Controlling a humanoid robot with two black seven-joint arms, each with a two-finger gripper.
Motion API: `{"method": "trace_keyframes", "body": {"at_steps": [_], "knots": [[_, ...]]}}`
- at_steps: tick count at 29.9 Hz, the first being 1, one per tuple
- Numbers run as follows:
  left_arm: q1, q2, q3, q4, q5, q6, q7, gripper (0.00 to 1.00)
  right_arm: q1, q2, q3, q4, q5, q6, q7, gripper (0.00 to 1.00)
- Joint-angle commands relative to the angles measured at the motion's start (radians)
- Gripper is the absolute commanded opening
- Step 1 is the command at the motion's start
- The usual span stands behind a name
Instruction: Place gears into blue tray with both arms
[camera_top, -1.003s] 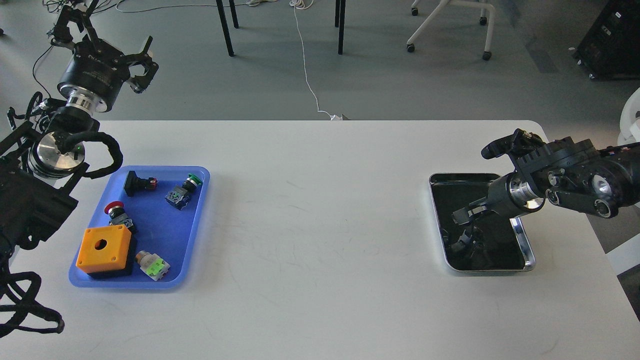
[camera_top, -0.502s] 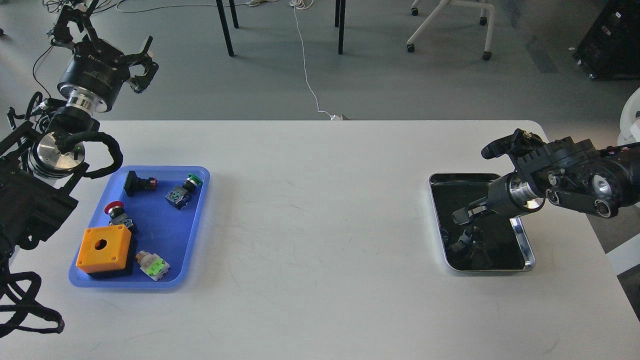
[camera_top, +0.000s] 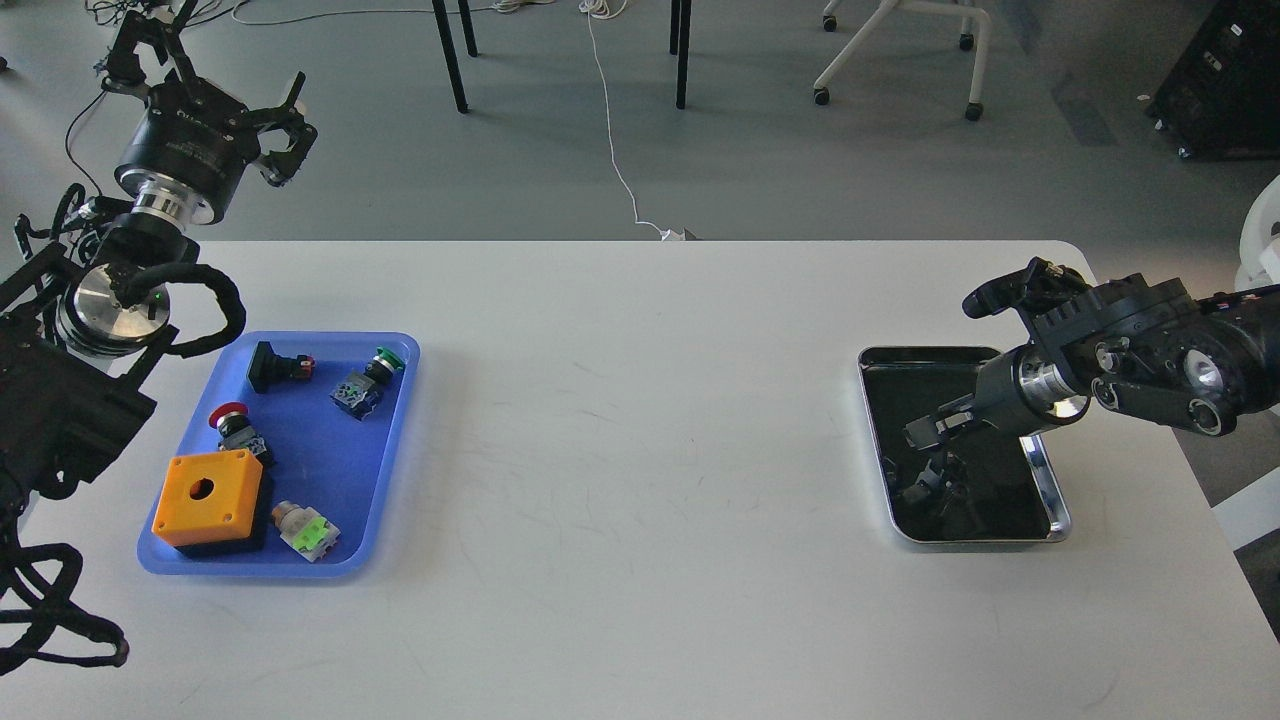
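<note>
The head view shows a white table (camera_top: 640, 450) with wide bare room across its middle. At far left the left arm (camera_top: 120, 290) rises past the table's back-left corner, and the left gripper (camera_top: 265, 130) hangs above the floor beyond the far edge, its fingers spread apart and holding nothing. Below it, near the table's left edge, sits the blue tray (camera_top: 395, 440), its long sides running front to back. Inside it lie a black switch with a red tip (camera_top: 275, 367), a green-capped switch (camera_top: 368, 380), a red-capped switch (camera_top: 232, 425), an orange box (camera_top: 208, 497) with a round hole, and a small part with a light green label (camera_top: 308, 530). No gears can be made out in the tray.

Between the two trays the tabletop is open, from the far edge to the near edge.

Toward the right edge stands the silver tray (camera_top: 1055, 510), with a dark mirror-like bottom. The right arm (camera_top: 1150, 360) comes in from the right, and the right gripper (camera_top: 930, 432) dips low over that tray. Its fingers are dark against the dark bottom and its reflection, so whether they are apart or together cannot be told. The gears cannot be picked out there either.

Compared with half a second ago, nothing has visibly moved: both arms and every item sit as before.
</note>
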Motion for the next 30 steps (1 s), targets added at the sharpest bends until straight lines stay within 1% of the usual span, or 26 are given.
{"method": "trace_keyframes", "body": {"at_steps": [1,30], "knots": [[0.0,0.0,0.0,0.0,0.0,0.0,0.0,0.98,0.0,0.0,0.0,0.0,0.0,0.0,0.0,0.6],[0.0,0.0,0.0,0.0,0.0,0.0,0.0,0.98,0.0,0.0,0.0,0.0,0.0,0.0,0.0,0.6]]}}
